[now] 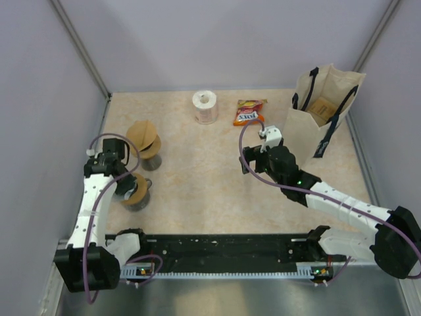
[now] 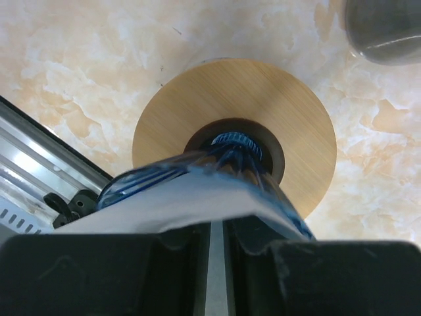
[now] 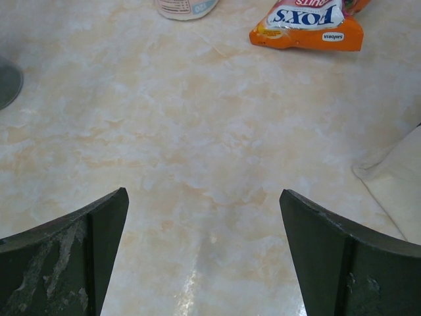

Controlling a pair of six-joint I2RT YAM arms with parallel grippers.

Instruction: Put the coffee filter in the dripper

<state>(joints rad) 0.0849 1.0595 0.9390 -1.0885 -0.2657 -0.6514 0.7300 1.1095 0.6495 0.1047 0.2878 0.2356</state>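
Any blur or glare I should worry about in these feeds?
Left wrist: the wooden ring is sharp, the blue dripper blurs close to the lens. Right wrist: faint glare streak on the table, otherwise crisp. Top external: even, soft light.

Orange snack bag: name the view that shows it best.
Top external: the whole orange snack bag lies in view, with the purple cable across its lower edge. Right wrist shows it closer but cropped by the top edge; left wrist misses it.

Marbled table (image 1: 197,184): dripper (image 1: 135,192), cup (image 1: 150,158), roll (image 1: 205,106), packet (image 1: 250,112), bag (image 1: 314,125)
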